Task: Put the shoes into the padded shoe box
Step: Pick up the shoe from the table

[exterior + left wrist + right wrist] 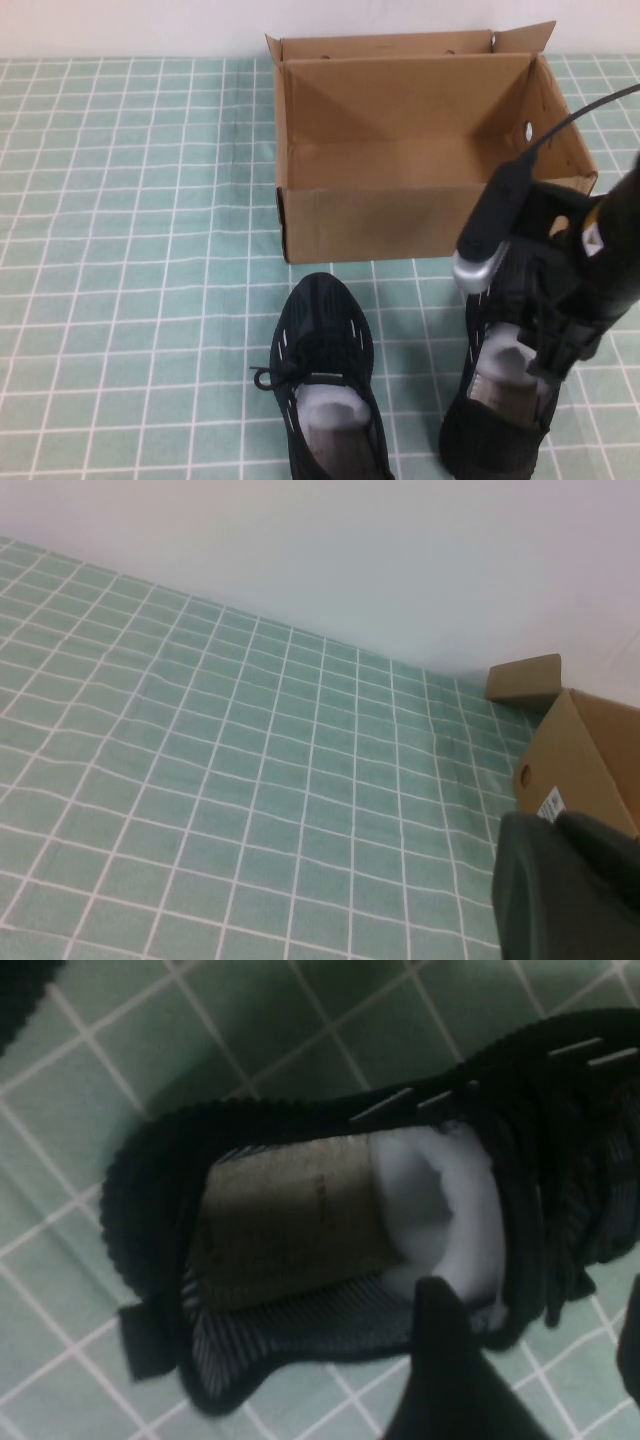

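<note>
Hovering right gripper (545, 335), fingers (450, 1360) apart, both above the right shoe (500, 400); left gripper (565, 890) together, off aside.

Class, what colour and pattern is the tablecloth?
Pale green with a white grid, the tablecloth shows best in the left wrist view.

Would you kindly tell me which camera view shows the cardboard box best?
The high view: the whole open, empty cardboard box shows there, behind both shoes. The left wrist view catches only one corner and a flap. The right wrist view shows none of it, only a shoe.
</note>
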`<state>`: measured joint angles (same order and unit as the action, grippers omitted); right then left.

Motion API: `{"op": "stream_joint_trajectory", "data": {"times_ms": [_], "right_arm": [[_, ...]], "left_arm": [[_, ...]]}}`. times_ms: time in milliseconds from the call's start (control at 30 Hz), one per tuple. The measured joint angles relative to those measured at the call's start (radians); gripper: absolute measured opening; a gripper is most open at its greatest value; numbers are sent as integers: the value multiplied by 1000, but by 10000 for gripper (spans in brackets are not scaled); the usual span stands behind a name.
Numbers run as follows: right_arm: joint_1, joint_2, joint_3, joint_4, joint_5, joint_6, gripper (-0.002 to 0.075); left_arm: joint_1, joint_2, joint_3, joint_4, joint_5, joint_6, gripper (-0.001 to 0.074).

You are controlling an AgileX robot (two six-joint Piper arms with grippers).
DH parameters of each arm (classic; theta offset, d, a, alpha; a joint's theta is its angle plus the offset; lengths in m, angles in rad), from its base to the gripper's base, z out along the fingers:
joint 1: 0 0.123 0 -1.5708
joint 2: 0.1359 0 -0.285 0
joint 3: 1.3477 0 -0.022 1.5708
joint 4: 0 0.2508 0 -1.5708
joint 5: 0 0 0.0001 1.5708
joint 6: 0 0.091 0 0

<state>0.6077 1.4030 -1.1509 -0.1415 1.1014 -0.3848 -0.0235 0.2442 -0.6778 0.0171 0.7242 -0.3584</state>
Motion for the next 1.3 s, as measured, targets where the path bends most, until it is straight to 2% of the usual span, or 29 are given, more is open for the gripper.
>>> {"op": "stream_joint_trajectory", "data": {"times_ms": [567,667,867,1133,1300], "right_arm": [[0,185,-6,-26,-52,26,326],[0,187,-9,-26,-52,39,251],[0,187,-9,-46,-52,52,-2],[0,188,-23,-56,-48,81,-9],[0,197,-113,-47,34,115,-9]], "left_arm": [[0,0,0,0,0,0,-4],[0,0,0,0,0,0,-4],[0,0,0,0,0,0,-4],[0,0,0,0,0,0,-4],[0,0,0,0,0,0,-4]]}}
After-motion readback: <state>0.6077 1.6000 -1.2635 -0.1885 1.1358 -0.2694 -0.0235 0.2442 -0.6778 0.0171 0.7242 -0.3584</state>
